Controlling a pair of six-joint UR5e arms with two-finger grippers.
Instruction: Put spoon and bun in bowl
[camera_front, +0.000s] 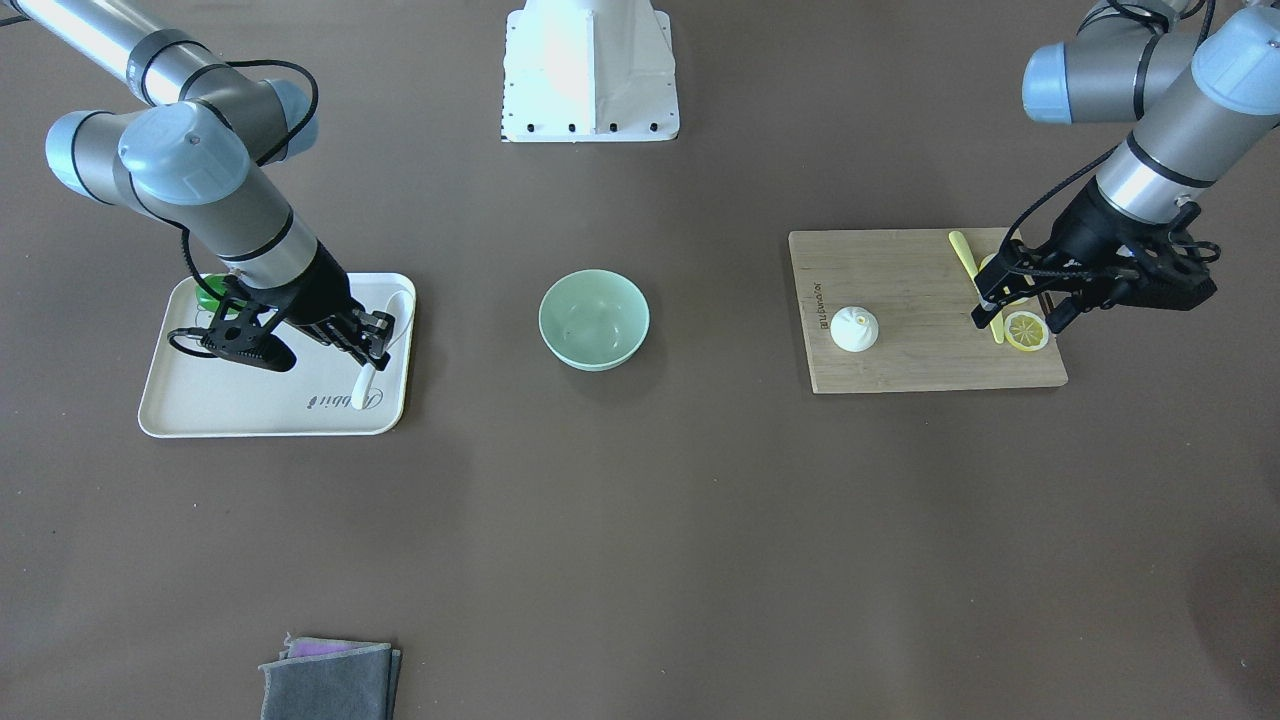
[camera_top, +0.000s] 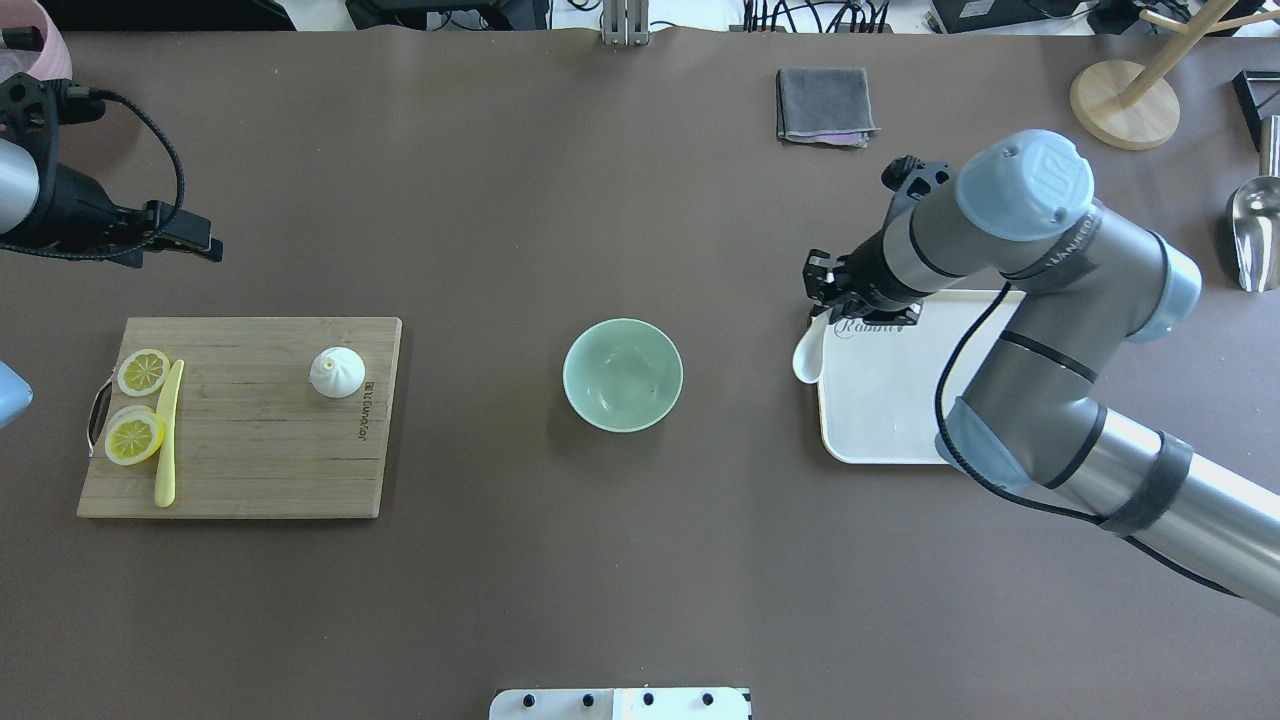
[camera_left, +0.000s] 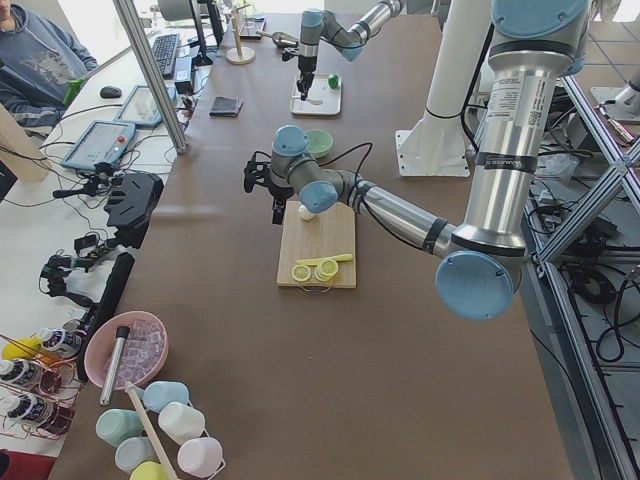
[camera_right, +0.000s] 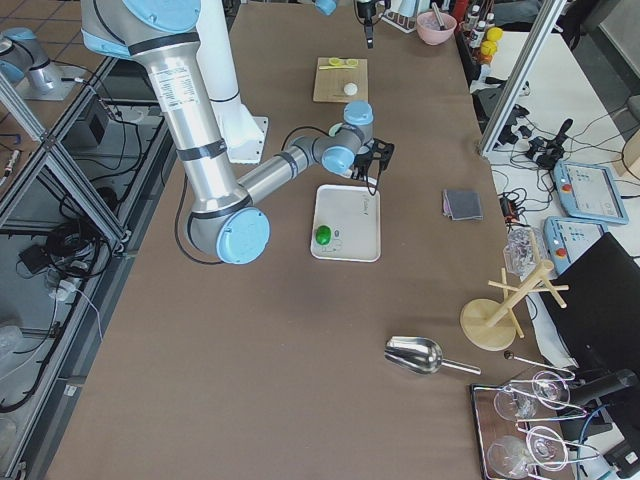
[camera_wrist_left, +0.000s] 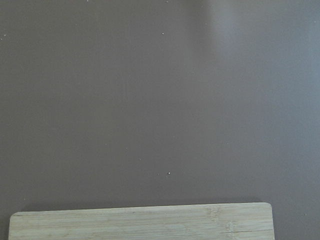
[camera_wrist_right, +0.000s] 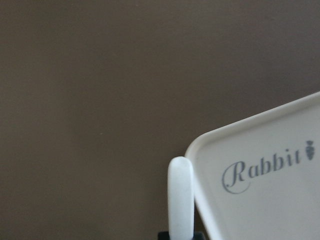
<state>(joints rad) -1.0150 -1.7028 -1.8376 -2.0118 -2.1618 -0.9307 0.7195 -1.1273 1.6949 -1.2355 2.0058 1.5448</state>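
Note:
The cream-white spoon (camera_front: 398, 305) is held in my right gripper (camera_front: 372, 340), which is shut on its middle at the corner of the white tray (camera_front: 250, 405) nearest the bowl. In the overhead view the scoop (camera_top: 808, 360) hangs past the tray's edge. In the right wrist view the handle (camera_wrist_right: 180, 197) sticks up from the jaws. The mint-green bowl (camera_front: 593, 319) stands empty at the table's middle. The white bun (camera_front: 853, 328) sits upright on the wooden cutting board (camera_front: 920, 365). My left gripper (camera_front: 1022, 315) hangs open and empty above the board's outer end, away from the bun.
Two lemon slices (camera_top: 143, 371) and a thin yellow knife (camera_top: 167, 430) lie on the board's outer end. A green object (camera_front: 210, 292) sits on the tray behind my right arm. A folded grey cloth (camera_front: 330, 680) lies near the operators' edge. The white robot base (camera_front: 590, 70) stands behind the bowl.

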